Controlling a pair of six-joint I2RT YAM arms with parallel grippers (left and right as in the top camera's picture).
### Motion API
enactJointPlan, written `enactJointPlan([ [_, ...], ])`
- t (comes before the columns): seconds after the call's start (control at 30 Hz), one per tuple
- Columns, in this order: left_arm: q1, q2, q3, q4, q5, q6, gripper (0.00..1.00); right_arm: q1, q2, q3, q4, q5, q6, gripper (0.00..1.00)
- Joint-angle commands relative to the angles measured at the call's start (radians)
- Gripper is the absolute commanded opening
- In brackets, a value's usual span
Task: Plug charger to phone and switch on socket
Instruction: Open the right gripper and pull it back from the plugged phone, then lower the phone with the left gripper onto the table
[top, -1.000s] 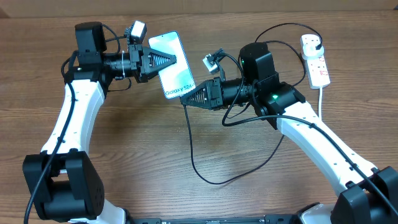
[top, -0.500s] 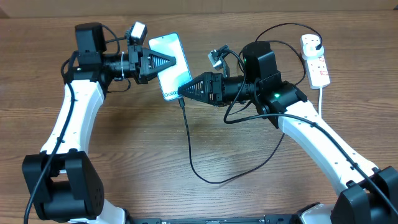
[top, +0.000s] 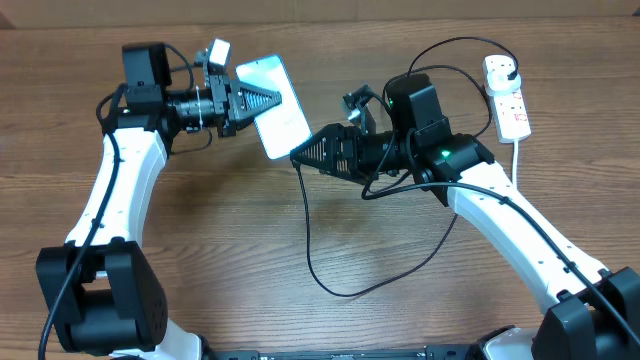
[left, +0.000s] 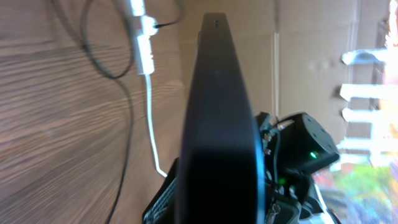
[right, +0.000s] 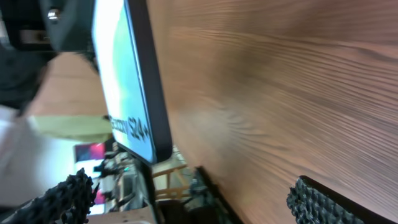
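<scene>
Your right end effector (top: 300, 157) has just released the charger (top: 306, 230), now hanging from the phone (top: 285, 125), apparently seated. Your left end effector (top: 268, 98) grips the phone above the bench (top: 200, 250). The socket (top: 507, 100) awaits switching.

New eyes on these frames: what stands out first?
The lit phone, upper centre-left, clamped in the shut left hand. The open right hand sits at its lower end, where the black charger cable drops and loops over the table; the white socket lies upper right.
</scene>
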Motion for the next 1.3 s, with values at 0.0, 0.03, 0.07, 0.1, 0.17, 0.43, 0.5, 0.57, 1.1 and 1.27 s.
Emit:
enactJointPlan([
  [0.0, 0.0, 0.045, 0.009, -0.035, -0.053, 0.102, 0.04, -0.023, -0.009, 0.02, -0.052, 0.111, -0.08, 1.0],
  [0.03, -0.001, 0.063, 0.008, -0.042, -0.05, 0.121, 0.04, -0.031, -0.009, 0.02, -0.084, 0.135, -0.095, 1.0],
  [0.07, -0.003, 0.079, 0.009, -0.05, -0.047, 0.136, 0.04, -0.039, -0.009, 0.02, -0.116, 0.163, -0.111, 1.0],
  [0.1, -0.007, 0.098, 0.009, -0.06, -0.047, 0.148, 0.04, -0.048, -0.009, 0.02, -0.152, 0.197, -0.119, 1.0],
  [0.17, -0.016, 0.134, 0.009, -0.065, -0.044, 0.166, 0.04, -0.066, -0.009, 0.02, -0.218, 0.265, -0.138, 1.0],
  [0.43, -0.087, 0.279, 0.009, -0.037, -0.046, 0.176, 0.04, -0.12, -0.009, 0.02, -0.443, 0.469, -0.203, 1.0],
  [0.5, -0.106, 0.309, 0.009, -0.019, -0.058, 0.175, 0.04, -0.12, -0.009, 0.02, -0.461, 0.491, -0.203, 1.0],
  [0.57, -0.127, 0.341, 0.009, -0.002, -0.108, 0.175, 0.04, -0.12, -0.009, 0.02, -0.467, 0.492, -0.203, 1.0],
  [1.1, -0.159, 0.377, 0.009, 0.056, -0.25, 0.223, 0.04, -0.12, -0.009, 0.02, -0.46, 0.492, -0.203, 1.0],
  [1.27, -0.167, 0.377, 0.009, 0.082, -0.282, 0.22, 0.04, -0.12, -0.009, 0.02, -0.453, 0.492, -0.203, 1.0],
])
